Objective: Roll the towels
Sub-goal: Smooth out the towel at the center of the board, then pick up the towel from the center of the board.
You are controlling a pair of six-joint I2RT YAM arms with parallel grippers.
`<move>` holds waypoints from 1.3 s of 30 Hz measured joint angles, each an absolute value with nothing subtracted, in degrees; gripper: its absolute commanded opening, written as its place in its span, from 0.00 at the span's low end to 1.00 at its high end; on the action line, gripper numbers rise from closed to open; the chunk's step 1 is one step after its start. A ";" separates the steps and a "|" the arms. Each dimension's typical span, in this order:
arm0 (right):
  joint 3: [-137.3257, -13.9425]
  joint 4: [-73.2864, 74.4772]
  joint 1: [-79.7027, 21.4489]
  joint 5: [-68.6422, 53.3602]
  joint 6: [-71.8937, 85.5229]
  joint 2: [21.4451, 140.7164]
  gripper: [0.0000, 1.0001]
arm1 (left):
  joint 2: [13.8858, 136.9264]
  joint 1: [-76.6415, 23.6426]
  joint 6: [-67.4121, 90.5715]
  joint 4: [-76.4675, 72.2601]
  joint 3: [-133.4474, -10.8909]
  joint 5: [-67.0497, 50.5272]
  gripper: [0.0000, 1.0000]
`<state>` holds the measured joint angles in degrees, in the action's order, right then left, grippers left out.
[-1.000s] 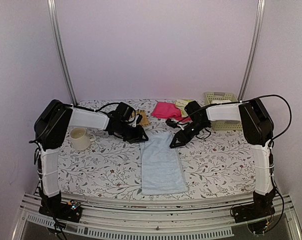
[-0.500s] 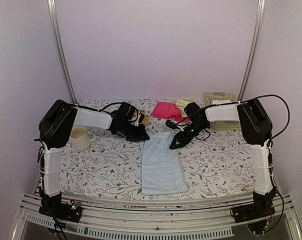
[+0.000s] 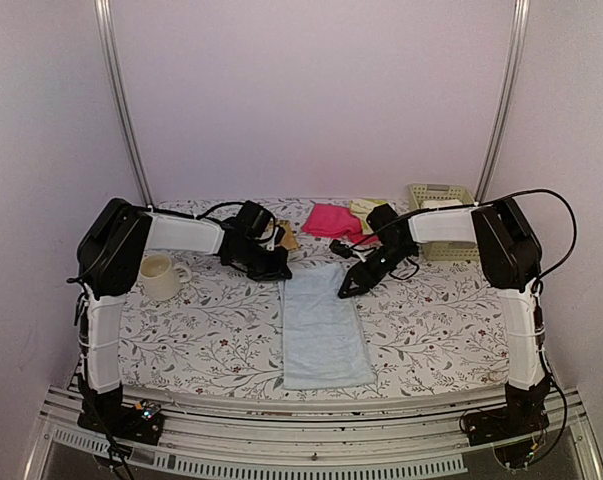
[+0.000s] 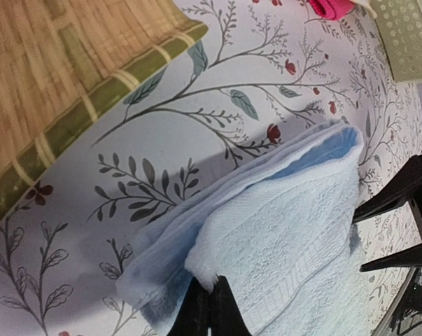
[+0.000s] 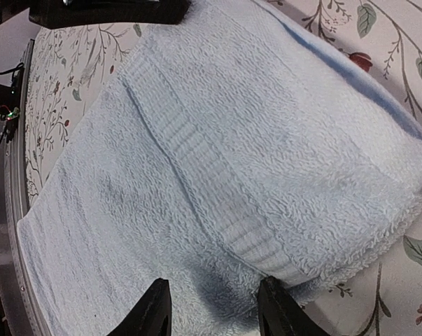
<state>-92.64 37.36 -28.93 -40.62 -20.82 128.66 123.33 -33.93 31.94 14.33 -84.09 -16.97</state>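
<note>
A light blue towel (image 3: 321, 330) lies flat and lengthwise in the middle of the table. My left gripper (image 3: 281, 272) is at its far left corner, shut, with a tuft of that corner (image 4: 207, 269) pinched between the fingertips (image 4: 209, 308). My right gripper (image 3: 346, 290) is at the far right corner. It stands open (image 5: 214, 311), its fingers spread low over the blue cloth (image 5: 217, 161) with nothing gripped. Behind them, a pink towel (image 3: 331, 220) and a pale yellow-green towel (image 3: 364, 210) lie bunched at the back.
A tan woven mat (image 4: 50, 77) lies just behind my left gripper. A pale green lattice basket (image 3: 441, 215) stands at the back right. A cream mug (image 3: 159, 277) sits at the left, near my left arm.
My left gripper has closed on the blue towel's far left corner and shifted slightly back. The right arm and the towel's body have stayed in place.
</note>
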 measured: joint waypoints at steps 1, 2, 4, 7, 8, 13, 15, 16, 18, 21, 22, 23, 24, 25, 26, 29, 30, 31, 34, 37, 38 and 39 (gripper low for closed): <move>-92.68 37.39 -28.95 -40.60 -20.82 128.68 0.45 | 123.33 -33.91 31.97 14.79 -84.09 -16.40 0.00; -92.73 37.45 -28.99 -40.56 -20.80 128.70 0.46 | 123.33 -33.89 32.01 15.20 -84.09 -15.81 0.00; -92.86 37.56 -29.12 -40.45 -20.80 128.75 0.46 | 123.33 -33.87 32.23 15.59 -84.09 -14.92 0.00; -93.23 37.82 -29.34 -39.83 -20.78 128.77 0.47 | 123.33 -33.85 32.69 15.79 -84.07 -13.98 0.13; -93.41 38.11 -29.39 -39.62 -20.78 128.77 0.47 | 123.33 -33.85 32.62 15.79 -84.07 -13.93 0.17; -93.01 39.03 -29.58 -39.33 -21.87 127.55 0.54 | 121.95 -34.24 31.90 17.32 -84.07 -13.28 0.29; -90.80 39.42 -29.61 -39.22 -22.63 124.42 0.55 | 119.68 -34.57 31.07 18.48 -84.03 -12.14 0.32; -88.97 39.57 -29.61 -39.22 -23.35 121.80 0.56 | 117.80 -34.87 30.30 18.90 -83.72 -11.35 0.33; -85.23 39.75 -29.61 -39.35 -24.95 115.83 0.57 | 112.77 -35.83 28.25 19.25 -82.32 -9.63 0.35; -79.13 39.72 -29.65 -39.86 -28.27 105.25 0.57 | 103.90 -39.16 23.33 18.52 -79.09 -6.24 0.38; -76.75 39.16 -29.71 -40.12 -29.65 101.71 0.58 | 100.53 -40.99 21.50 17.32 -77.08 -4.58 0.39; -74.41 38.76 -29.78 -40.40 -30.74 98.54 0.58 | 97.47 -43.00 19.51 16.14 -74.89 -3.33 0.38; -71.81 38.39 -30.00 -40.73 -32.08 95.48 0.58 | 94.50 -45.06 17.93 14.81 -72.38 -1.98 0.37; -69.25 38.04 -30.39 -40.86 -33.26 92.90 0.58 | 91.26 -47.37 15.90 13.28 -69.12 -0.51 0.38; -66.76 37.63 -30.96 -40.82 -34.46 90.85 0.58 | 88.62 -49.60 14.33 12.19 -66.30 0.67 0.42; -60.12 36.47 -34.15 -39.40 -37.12 87.11 0.58 | 82.76 -55.11 9.56 8.29 -57.76 4.19 0.61; -57.98 36.14 -35.73 -38.57 -37.85 86.08 0.57 | 80.90 -56.75 8.38 7.42 -54.74 5.52 0.63; -55.92 35.79 -37.52 -37.47 -38.65 85.12 0.57 | 79.42 -58.11 7.57 6.70 -52.12 6.55 0.63; -51.13 34.85 -42.65 -33.95 -40.58 82.39 0.56 | 76.90 -60.42 6.83 5.39 -47.00 7.55 0.60; -48.86 33.52 -47.29 -30.57 -41.91 81.19 0.55 | 75.83 -61.12 7.14 4.10 -43.79 8.14 0.56; -48.56 32.84 -48.58 -29.58 -42.13 81.19 0.55 | 75.68 -61.43 7.14 3.51 -42.92 8.27 0.54; -48.29 32.08 -49.78 -28.62 -42.30 81.21 0.55 | 75.59 -61.91 7.14 2.96 -42.22 8.43 0.53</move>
